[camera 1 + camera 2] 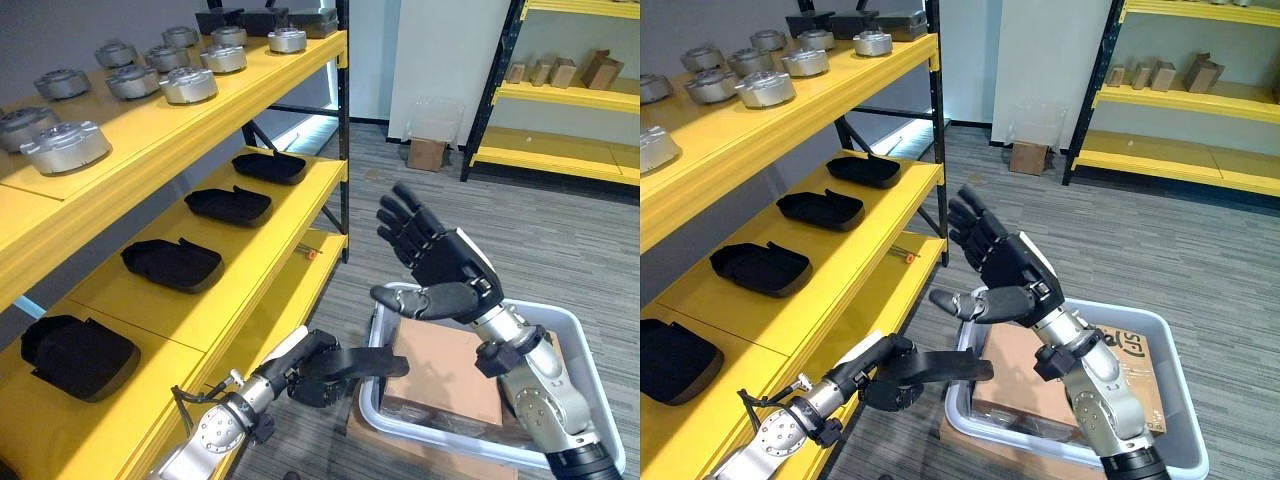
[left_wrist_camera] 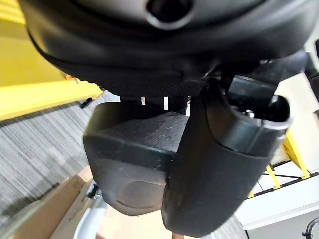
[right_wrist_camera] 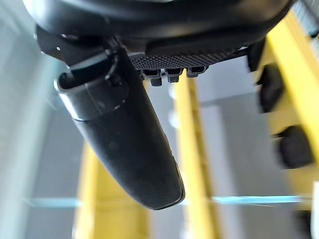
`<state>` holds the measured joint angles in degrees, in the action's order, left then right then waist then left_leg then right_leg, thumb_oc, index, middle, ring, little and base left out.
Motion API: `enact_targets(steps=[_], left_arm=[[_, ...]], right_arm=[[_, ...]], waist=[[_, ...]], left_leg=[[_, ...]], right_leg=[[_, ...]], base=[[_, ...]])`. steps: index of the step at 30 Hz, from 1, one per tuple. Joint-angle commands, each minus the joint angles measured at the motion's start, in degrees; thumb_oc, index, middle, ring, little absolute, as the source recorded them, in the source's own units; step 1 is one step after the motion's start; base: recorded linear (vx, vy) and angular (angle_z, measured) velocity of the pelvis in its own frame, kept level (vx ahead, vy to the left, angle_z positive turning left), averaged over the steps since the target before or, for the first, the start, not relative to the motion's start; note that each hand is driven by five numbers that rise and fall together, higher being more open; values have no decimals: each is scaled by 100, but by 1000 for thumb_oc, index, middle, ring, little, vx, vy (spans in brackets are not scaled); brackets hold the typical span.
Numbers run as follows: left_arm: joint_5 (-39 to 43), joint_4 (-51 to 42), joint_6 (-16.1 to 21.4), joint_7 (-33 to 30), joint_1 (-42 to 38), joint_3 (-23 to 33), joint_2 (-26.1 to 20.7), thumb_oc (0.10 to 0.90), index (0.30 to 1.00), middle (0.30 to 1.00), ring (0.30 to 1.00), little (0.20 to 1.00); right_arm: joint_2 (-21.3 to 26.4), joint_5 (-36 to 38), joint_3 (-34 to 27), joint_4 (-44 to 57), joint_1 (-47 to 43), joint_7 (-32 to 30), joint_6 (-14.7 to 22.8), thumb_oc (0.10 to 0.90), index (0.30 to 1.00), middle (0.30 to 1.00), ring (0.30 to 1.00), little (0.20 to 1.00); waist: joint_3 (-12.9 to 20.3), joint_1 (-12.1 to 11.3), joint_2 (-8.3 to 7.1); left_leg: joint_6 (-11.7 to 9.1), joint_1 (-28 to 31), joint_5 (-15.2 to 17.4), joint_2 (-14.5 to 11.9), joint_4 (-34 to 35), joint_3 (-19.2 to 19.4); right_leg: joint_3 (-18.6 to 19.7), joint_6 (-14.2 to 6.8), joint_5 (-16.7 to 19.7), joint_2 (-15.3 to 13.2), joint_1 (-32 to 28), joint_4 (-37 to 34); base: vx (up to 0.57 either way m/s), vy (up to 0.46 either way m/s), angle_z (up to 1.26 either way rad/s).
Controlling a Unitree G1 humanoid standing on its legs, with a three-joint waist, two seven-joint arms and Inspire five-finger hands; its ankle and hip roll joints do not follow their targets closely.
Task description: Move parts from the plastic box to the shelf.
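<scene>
So there's this big yellow shelf (image 1: 215,300) with black parts (image 1: 172,264) lined up on its middle level and silver round parts (image 1: 188,85) up top, and the grey plastic box (image 1: 592,365) sits on the floor just beside its near end with a cardboard piece (image 1: 445,368) lying inside. The right hand (image 1: 445,262) hangs above the box, fingers spread wide and holding nothing. Down between shelf and box, the left hand (image 1: 312,367) is curled round a flat black part (image 1: 358,362) at the box's rim.
</scene>
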<state>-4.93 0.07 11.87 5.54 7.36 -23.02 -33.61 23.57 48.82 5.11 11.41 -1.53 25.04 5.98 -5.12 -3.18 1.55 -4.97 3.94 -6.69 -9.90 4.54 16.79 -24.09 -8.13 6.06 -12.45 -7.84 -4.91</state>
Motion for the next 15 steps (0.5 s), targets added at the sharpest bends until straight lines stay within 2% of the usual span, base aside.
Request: enact_targets(steps=[1, 4, 8, 10, 13, 15], left_arm=[[45, -379, 646, -615, -502, 881, 109, 400, 300, 300, 300, 300], [-90, -449, 714, -825, -429, 1062, 119, 400, 300, 300, 300, 300], [-389, -636, 805, -1144, -331, 1310, 54, 400, 300, 300, 300, 300], [-1170, -777, 1094, -1806, -305, 1514, -121, 400, 300, 300, 300, 300], [-1486, -868, 1368, -2261, -356, 1813, -314, 400, 300, 300, 300, 300], [-1466, -907, 1387, -2315, -382, 1911, -378, 400, 300, 300, 300, 300]], right_arm=[[-144, 706, -699, 442, -79, -180, 276, 900, 1000, 1000, 1000, 1000], [-369, 1146, -864, 271, 200, -260, 252, 900, 1000, 1000, 1000, 1000], [-533, 1132, -825, 124, 512, -323, 83, 900, 1000, 1000, 1000, 1000], [-523, 1134, -680, 134, 626, -212, -106, 900, 1000, 1000, 1000, 1000], [-345, 1044, -594, 227, 664, -13, -200, 900, 1000, 1000, 1000, 1000], [-294, 1058, -572, 243, 636, -70, -181, 900, 1000, 1000, 1000, 1000]], waist=[[200, 18, -178], [178, 49, -185], [133, 48, -187], [131, 27, -190], [148, -20, -202], [155, -37, -211]], left_leg=[[21, 181, 239, -10, 46, -135], [39, 143, 241, 18, 46, -120], [86, 160, 277, 104, 46, -134], [132, 126, 285, 181, 46, -160], [196, 77, 318, 295, 46, -226], [229, 57, 329, 349, 46, -248]], right_leg=[[145, -31, -316, -81, -159, 219], [123, -61, -303, -122, -122, 237], [105, -94, -312, -182, -172, 241], [116, -125, -303, -241, -166, 266], [123, -172, -318, -318, -149, 338], [121, -193, -324, -368, -128, 402]], base=[[15, 90, 2], [7, 89, 2], [44, 116, 5], [92, 214, 10], [73, 187, 18], [59, 179, 20]])
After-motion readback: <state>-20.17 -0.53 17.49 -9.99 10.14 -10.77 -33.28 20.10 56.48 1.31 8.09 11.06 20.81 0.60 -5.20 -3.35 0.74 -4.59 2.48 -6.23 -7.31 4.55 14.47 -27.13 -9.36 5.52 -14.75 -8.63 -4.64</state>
